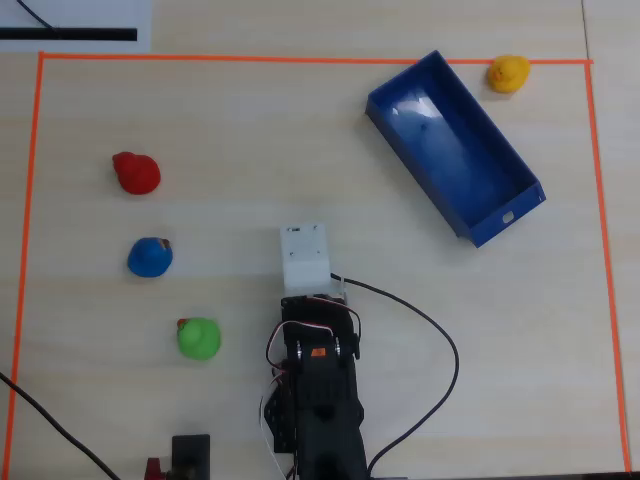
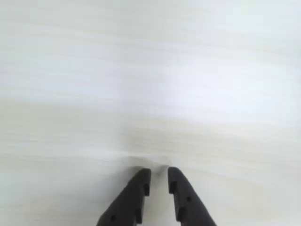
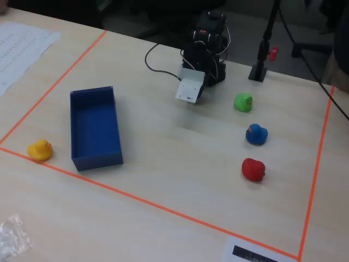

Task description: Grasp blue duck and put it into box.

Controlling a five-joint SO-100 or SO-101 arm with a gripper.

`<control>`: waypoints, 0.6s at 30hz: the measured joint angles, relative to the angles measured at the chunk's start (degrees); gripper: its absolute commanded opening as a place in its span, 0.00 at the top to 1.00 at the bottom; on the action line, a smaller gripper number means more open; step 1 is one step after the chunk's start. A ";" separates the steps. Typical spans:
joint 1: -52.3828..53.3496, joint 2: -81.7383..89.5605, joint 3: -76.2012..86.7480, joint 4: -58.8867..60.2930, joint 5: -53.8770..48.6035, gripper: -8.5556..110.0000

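Observation:
The blue duck (image 1: 149, 257) sits on the pale wooden table at the left in the overhead view, between a red duck (image 1: 135, 172) and a green duck (image 1: 199, 338). In the fixed view the blue duck (image 3: 256, 134) is at the right. The box (image 1: 452, 146), a long blue tray, lies empty at the upper right in the overhead view and at the left in the fixed view (image 3: 95, 128). My gripper (image 2: 159, 172) hangs over bare table near the arm's base, well right of the blue duck in the overhead view. Its black fingers stand nearly together with nothing between them.
A yellow duck (image 1: 509, 72) sits just outside the box's far end, by the orange tape border (image 1: 300, 59). The arm's base and cables (image 1: 430, 340) are at the bottom centre. A black stand (image 3: 258, 71) is beside the base.

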 measured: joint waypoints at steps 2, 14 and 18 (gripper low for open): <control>0.00 0.00 0.00 0.00 0.00 0.90; 0.00 0.00 0.00 0.00 0.00 0.91; 0.00 0.00 0.00 0.00 0.00 0.90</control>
